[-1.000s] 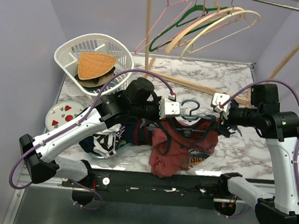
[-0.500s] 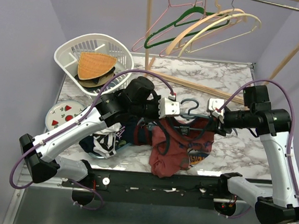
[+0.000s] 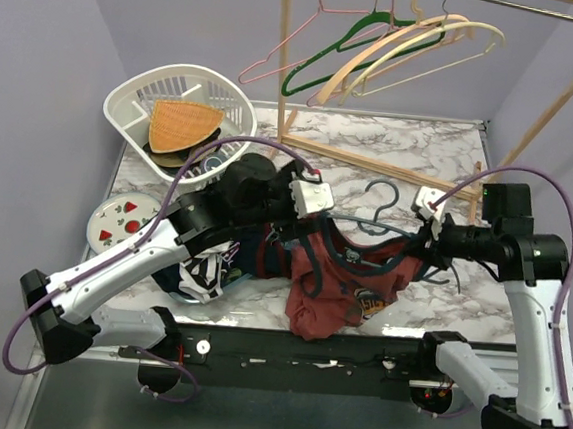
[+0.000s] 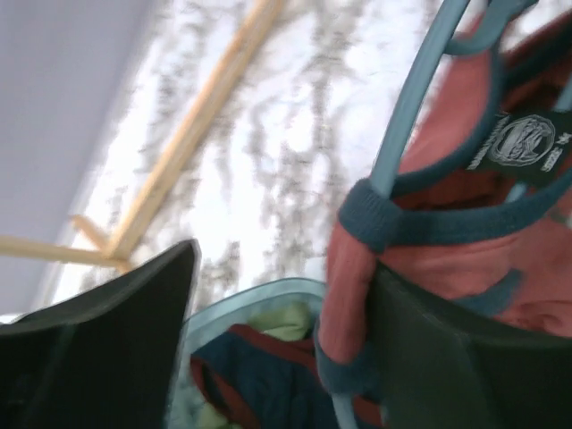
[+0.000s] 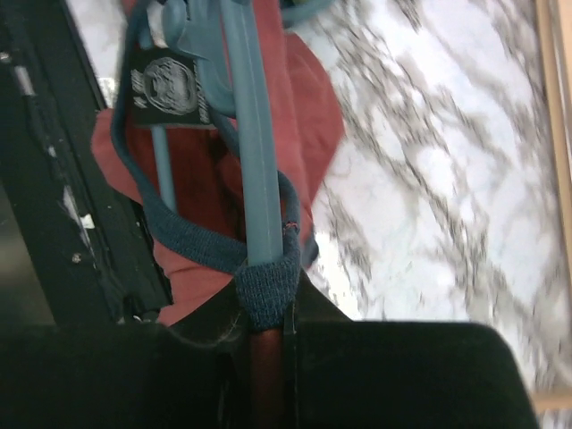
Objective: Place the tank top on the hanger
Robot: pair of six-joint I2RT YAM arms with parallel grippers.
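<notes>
The maroon tank top with navy trim hangs partly on the slate-blue hanger, whose hook points toward the back of the table. My left gripper stands open at the top's left shoulder; in the left wrist view its fingers are spread wide, and the strap on the hanger arm rests against the right one. My right gripper is shut on the navy trim of the tank top, where the trim wraps the end of the hanger arm.
A black-and-white striped garment lies left of the tank top. At the back left are a white basket and a plate. A wooden rack with several hangers stands behind.
My left gripper has opened at the top's left shoulder and drawn back to the left. The right gripper has shut on the strap. The hanger has tilted.
</notes>
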